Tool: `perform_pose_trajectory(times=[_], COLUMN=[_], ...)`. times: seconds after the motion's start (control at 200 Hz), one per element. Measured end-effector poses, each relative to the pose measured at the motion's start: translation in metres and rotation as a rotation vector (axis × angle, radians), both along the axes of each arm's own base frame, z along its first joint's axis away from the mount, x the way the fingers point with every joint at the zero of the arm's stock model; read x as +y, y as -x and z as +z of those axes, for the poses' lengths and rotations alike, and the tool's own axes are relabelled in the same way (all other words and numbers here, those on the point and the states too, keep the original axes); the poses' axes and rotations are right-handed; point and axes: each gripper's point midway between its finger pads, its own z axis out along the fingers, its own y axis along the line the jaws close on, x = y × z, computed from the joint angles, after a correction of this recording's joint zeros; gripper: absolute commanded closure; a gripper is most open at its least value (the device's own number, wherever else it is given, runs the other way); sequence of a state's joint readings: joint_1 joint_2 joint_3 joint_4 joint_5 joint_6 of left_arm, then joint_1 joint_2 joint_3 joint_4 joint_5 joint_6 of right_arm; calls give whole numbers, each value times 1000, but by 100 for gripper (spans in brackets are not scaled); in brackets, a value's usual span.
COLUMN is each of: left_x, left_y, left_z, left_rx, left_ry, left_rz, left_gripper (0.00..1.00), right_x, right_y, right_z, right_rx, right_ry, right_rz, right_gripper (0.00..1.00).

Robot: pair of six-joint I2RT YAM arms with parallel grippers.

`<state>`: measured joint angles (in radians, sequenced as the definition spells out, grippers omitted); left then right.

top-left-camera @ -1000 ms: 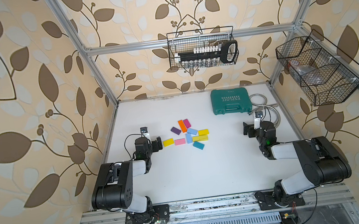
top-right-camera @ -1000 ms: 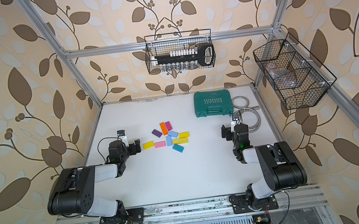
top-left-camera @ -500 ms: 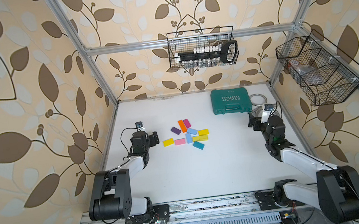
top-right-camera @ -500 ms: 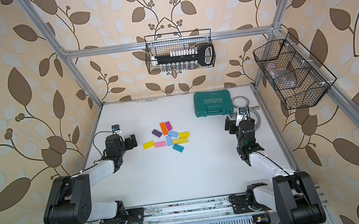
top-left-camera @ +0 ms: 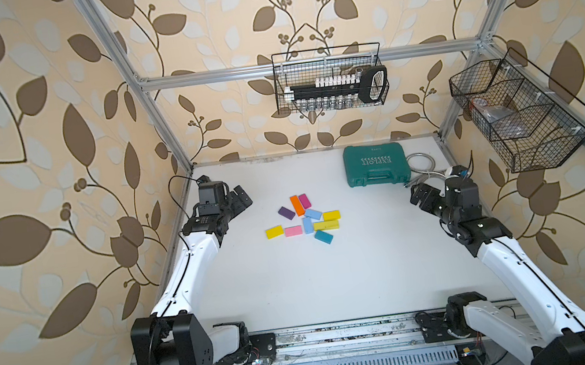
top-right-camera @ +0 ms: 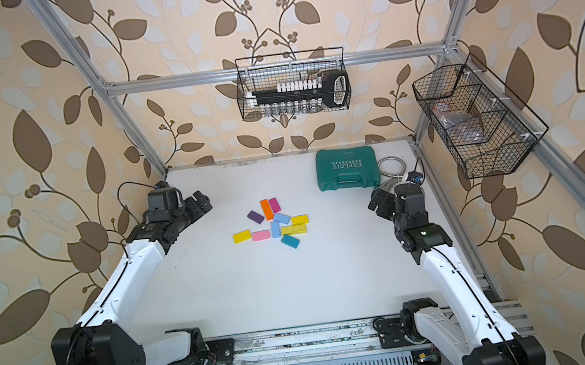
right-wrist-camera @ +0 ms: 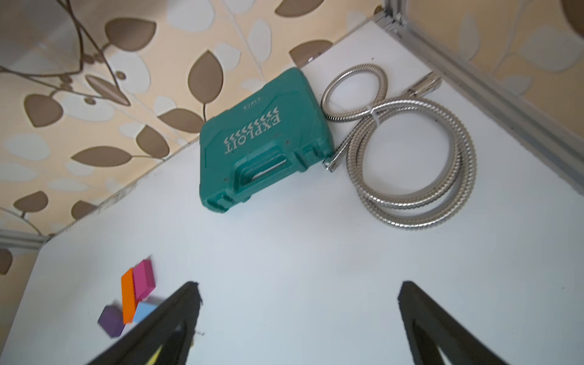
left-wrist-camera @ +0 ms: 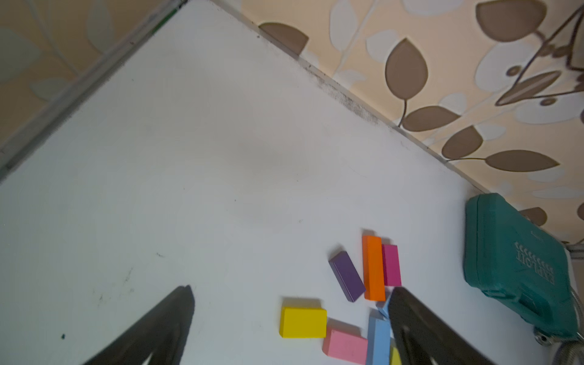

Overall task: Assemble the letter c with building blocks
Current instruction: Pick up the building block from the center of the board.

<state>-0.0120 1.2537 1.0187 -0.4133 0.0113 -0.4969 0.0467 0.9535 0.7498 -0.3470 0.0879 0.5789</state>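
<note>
My left gripper (top-left-camera: 242, 197): at ten o'clock on the white table (top-left-camera: 297, 290), jaws spread wide with nothing between them.
Building blocks (top-left-camera: 303, 221): small flat coloured blocks in a loose cluster just toward twelve o'clock from the table's middle, well apart from both my grippers and not yet in a C.
Cluster detail: the yellow block (top-left-camera: 274, 232) is at nine o'clock. The orange bar (top-left-camera: 297, 206) and magenta block (top-left-camera: 304, 201) lie side by side at twelve. The teal block (top-left-camera: 323, 237) is at five.
Green plastic tool case (top-left-camera: 376, 168): at one o'clock, near the far wall.
Coiled metal hose (top-left-camera: 423, 169): just beside the case, at its three o'clock.
My right gripper (top-left-camera: 420, 195): at two o'clock, jaws apart and empty.
</note>
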Motion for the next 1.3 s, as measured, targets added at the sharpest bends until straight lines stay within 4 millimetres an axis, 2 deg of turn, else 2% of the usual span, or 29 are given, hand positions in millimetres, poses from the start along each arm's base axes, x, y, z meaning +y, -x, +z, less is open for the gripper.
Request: perform_pose_trajectory(times=[0.135, 0.31, 0.47, 0.585, 0.67, 0.895, 1.14, 1.3], left_x=[-19, -43, -47, -46, -43, -34, -9, -5], left_y=[25, 47, 53, 53, 44, 15, 5, 3], left_z=[-19, -26, -29, -32, -32, -28, -33, -42], left_rx=[129, 211, 240, 264, 278, 284, 296, 323], left_ry=[100, 181, 204, 199, 187, 190, 231, 253], left_rz=[-41, -94, -96, -85, -72, -39, 31, 38], left_gripper=[1, 1, 1, 1, 1, 1, 1, 1], right_x=[41, 126, 193, 230, 252, 285, 304, 308], right_y=[-1, 7, 13, 18, 21, 15, 1, -5], right_z=[-11, -31, -56, -79, -99, -137, -148, -157], right_rx=[116, 272, 382, 457, 514, 615, 637, 653], right_ry=[-46, 6, 95, 158, 206, 319, 378, 404], right_rz=[173, 475, 694, 804, 872, 964, 1005, 1014], right_gripper=[6, 7, 9, 11, 14, 21, 27, 30])
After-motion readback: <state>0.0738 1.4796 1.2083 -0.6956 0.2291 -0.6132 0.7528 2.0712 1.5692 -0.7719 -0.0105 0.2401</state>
